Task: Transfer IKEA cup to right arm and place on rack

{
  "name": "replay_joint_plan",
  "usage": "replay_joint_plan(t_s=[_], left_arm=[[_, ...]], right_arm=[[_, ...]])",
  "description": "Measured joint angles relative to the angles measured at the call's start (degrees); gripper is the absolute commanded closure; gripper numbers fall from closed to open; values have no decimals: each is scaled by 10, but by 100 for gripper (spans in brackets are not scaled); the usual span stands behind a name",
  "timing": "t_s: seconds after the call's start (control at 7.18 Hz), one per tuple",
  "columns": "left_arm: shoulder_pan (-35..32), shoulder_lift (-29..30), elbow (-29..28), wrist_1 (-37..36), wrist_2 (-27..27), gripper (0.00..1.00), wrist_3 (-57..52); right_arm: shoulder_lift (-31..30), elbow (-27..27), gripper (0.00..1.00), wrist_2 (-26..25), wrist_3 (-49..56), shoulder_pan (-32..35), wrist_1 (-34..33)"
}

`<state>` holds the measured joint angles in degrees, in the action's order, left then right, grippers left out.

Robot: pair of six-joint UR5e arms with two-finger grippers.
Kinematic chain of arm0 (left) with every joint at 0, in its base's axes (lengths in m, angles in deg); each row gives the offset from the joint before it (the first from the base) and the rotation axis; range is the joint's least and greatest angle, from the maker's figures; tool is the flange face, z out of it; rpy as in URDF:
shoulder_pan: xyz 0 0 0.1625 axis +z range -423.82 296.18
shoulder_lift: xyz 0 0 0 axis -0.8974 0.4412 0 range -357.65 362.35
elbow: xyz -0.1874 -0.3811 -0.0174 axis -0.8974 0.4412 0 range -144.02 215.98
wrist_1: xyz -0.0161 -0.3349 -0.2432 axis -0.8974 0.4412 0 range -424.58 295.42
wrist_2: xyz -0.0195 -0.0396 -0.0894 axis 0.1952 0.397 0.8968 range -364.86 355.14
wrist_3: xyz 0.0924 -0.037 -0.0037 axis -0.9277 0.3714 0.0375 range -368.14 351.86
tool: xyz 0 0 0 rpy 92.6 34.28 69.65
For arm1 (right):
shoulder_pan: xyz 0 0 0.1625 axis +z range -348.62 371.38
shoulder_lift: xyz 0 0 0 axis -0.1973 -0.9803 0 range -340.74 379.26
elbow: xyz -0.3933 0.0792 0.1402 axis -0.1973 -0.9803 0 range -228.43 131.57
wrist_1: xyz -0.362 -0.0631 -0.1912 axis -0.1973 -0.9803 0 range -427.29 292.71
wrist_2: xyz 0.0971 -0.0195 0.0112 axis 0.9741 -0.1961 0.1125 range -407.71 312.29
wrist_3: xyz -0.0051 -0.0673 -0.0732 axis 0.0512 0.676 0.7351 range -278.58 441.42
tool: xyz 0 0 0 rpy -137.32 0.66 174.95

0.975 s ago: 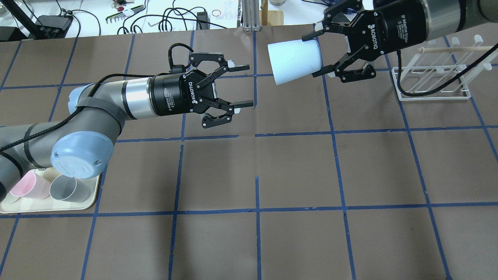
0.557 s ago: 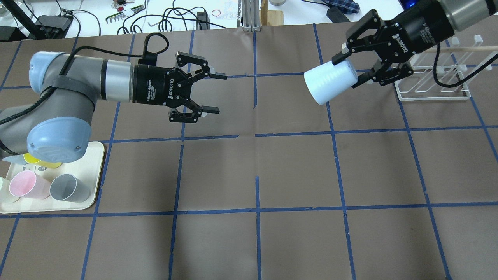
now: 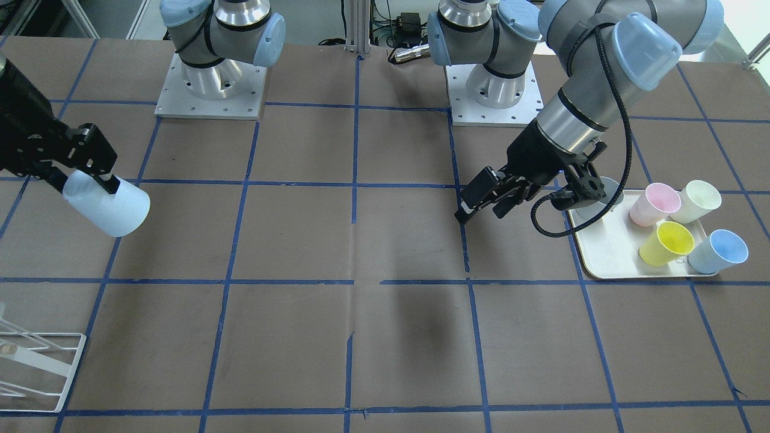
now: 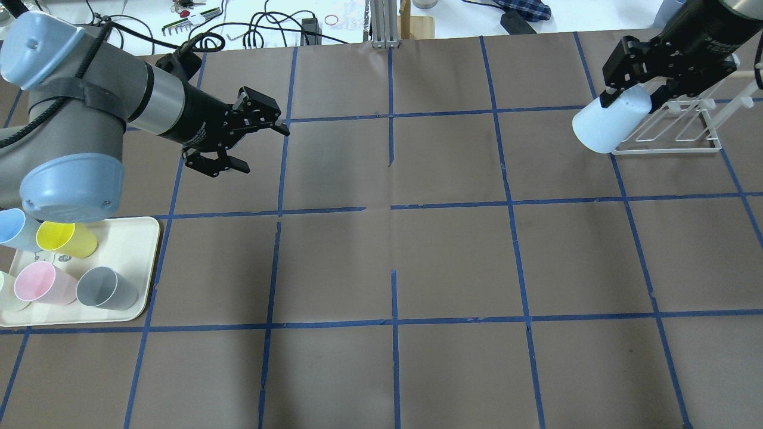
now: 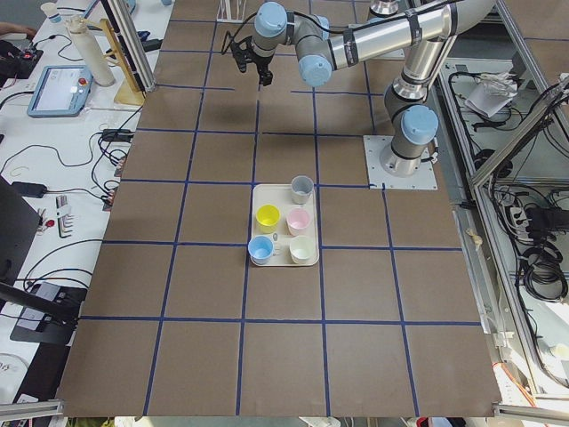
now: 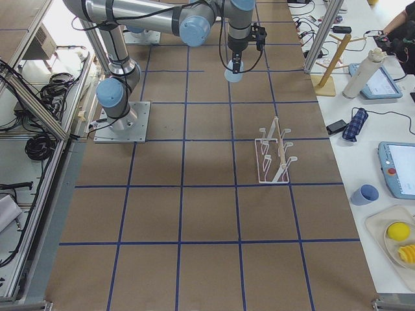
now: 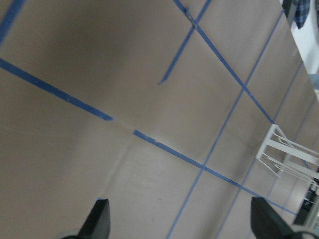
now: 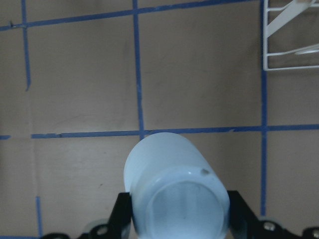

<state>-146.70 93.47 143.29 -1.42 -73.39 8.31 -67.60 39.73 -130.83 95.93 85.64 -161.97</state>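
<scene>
My right gripper (image 4: 632,98) is shut on the pale blue IKEA cup (image 4: 609,126) and holds it tilted in the air, base end in the jaws. The cup is just left of the white wire rack (image 4: 667,130) and overlaps its left end in the overhead view. The right wrist view shows the cup (image 8: 169,179) between the fingers, with the rack's corner (image 8: 291,42) at upper right. In the front view the cup (image 3: 111,209) hangs above the table, well away from the rack (image 3: 36,373). My left gripper (image 4: 265,150) is open and empty, far to the left.
A beige tray (image 4: 140,238) at the near left holds a yellow cup (image 4: 65,238), a second pale blue cup (image 4: 13,229), a pink cup (image 4: 40,283) and a grey cup (image 4: 108,288). My left elbow hangs over the tray's far end. Cables and tools lie beyond the table's far edge.
My right gripper has carried the cup to the right, up to the rack's left end. My left arm has drawn back to the left, still open and empty.
</scene>
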Motion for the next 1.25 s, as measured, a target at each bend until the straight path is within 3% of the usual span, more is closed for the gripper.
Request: replay_joint_plan(t_s=[0.28, 0.42, 0.7, 0.98, 1.11, 1.25], left_arm=[[-1, -6, -12, 40, -127, 0, -107], [-1, -15, -34, 96, -168, 0, -134], [-3, -26, -106, 236, -209, 0, -149], [-4, -31, -127, 279, -217, 0, -151], [-4, -36, -125, 282, -217, 0, -152], [-5, -36, -123, 280, -217, 0, -152]], right_arm=[[42, 1, 89, -79, 63, -1, -94], [68, 2, 89, -114, 90, -3, -146], [113, 4, 88, -150, 124, -25, -211], [138, 5, 86, -153, 154, -47, -229], [149, 5, 77, -153, 159, -51, -236], [160, 6, 41, -152, 160, -52, -243]])
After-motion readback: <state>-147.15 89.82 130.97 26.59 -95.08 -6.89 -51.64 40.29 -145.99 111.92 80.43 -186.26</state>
